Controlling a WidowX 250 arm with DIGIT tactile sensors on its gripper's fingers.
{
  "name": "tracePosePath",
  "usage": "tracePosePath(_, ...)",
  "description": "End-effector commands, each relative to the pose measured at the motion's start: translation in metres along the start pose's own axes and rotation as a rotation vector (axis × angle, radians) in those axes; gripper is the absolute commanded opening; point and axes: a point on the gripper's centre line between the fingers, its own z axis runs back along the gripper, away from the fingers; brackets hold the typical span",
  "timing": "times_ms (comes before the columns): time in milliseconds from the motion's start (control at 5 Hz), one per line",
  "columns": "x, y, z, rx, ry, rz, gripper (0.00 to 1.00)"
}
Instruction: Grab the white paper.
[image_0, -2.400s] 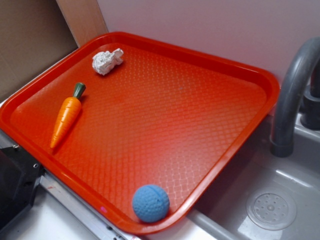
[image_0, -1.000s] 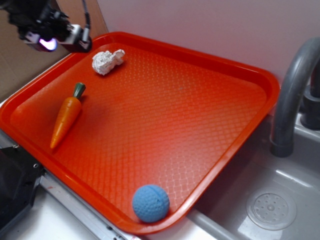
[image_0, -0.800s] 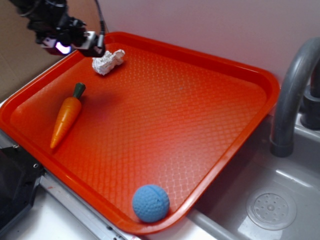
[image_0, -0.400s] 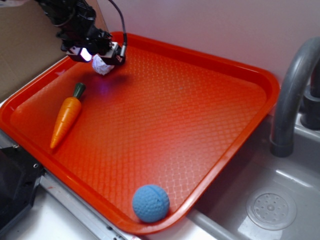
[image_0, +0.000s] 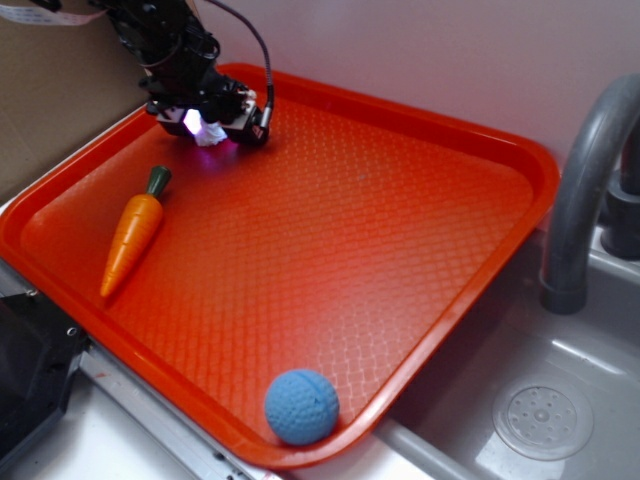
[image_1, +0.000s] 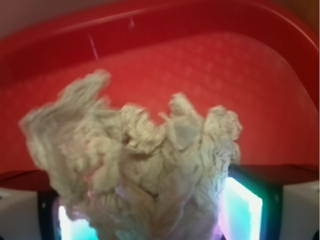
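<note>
Red tray (image_0: 420, 150), raised rim all round; white paper (image_0: 203, 128) in its far left corner, close under the rim; gripper (image_0: 210, 122) down over the paper, fingers either side in the wrist view, whether clenched cannot be told; carrot (image_0: 133, 234) near the left rim; blue ball (image_0: 301, 406) at the near rim; middle of tray open; sink (image_0: 545, 415) and faucet (image_0: 580, 190) to the right.

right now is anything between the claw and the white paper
Nothing visible does. The claw is already at the white paper, which fills the wrist view between its fingers. The carrot and blue ball lie well clear on the tray.
</note>
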Motion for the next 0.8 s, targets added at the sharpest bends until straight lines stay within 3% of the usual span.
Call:
tracePosePath(0, 0.009, 0.005, 0.004, 0.010, -0.046, -0.001, 0.00)
tracePosePath(400, 0.007, 0.004, 0.016, 0.015, -0.035, -0.012, 0.00)
tracePosePath(600, 0.006, 0.002, 0.041, 0.055, 0.001, 0.053, 0.00)
